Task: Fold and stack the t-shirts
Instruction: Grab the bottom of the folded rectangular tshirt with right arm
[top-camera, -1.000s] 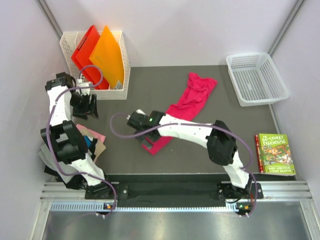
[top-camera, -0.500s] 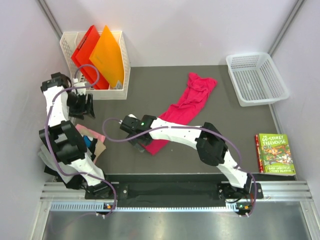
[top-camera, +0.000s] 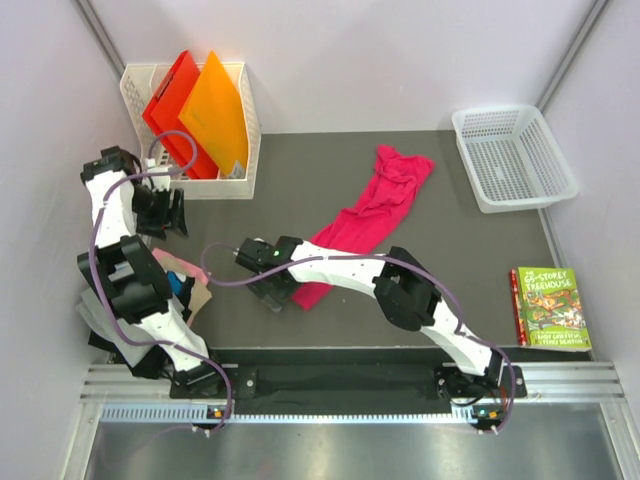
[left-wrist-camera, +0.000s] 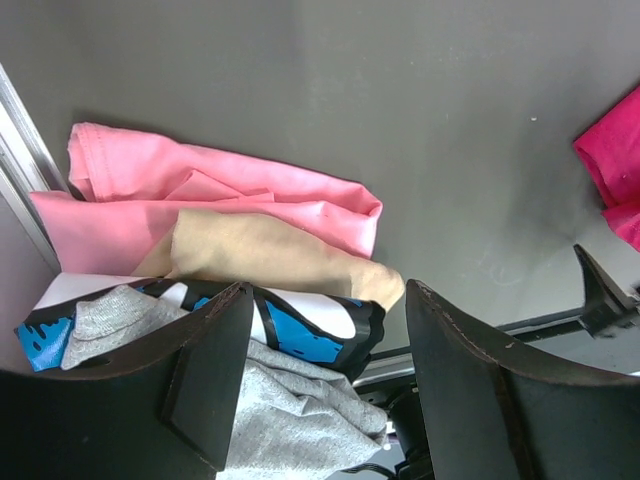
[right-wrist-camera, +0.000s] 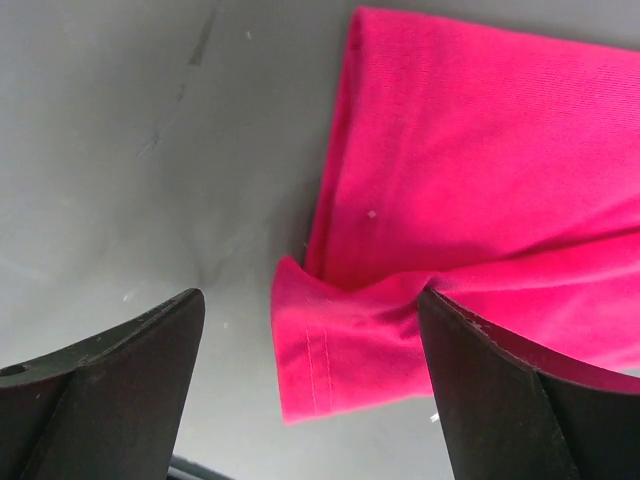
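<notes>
Top view first: the magenta shirt (top-camera: 378, 200) is lying in a long rumpled strip, running diagonally across the middle of the counter (top-camera: 300, 165). I'd say it isn't properly folded, more bunched than anything. The right tool (top-camera: 270, 288) is reaching way across to the near-left end of it. The left tool (top-camera: 165, 212) is hanging off to the left by the folder rack (top-camera: 235, 120), and a little pile (top-camera: 188, 282) is peeking out from behind that arm. The basket (top-camera: 515, 155) and the book (top-camera: 548, 308) are sitting over on the right, well away from the shirts.

Left wrist view: this one is looking straight down at the pile. There's a pale pink shirt (left-wrist-camera: 200, 190), a tan one (left-wrist-camera: 270, 255) overlapping it, then a blue-patterned one (left-wrist-camera: 320, 330) and a grey one (left-wrist-camera: 290, 420) nearest the camera. They're folded-ish and overlapping at the counter's edge, but it's looking more like a slouchy heap than a neat stack. The left tool is hovering above them with its jaws spread apart and nothing in them.

Right wrist view: the jaws are standing wide, one on each side of the magenta shirt's hem corner. The corner is lying flat on the counter between them and isn't pinched, so it isn't gripping anything.

My read is that the small shirts are mostly dealt with, though they could use tidying. The big magenta one is the real job left, since it needs folding up and then putting on the pile.
</notes>
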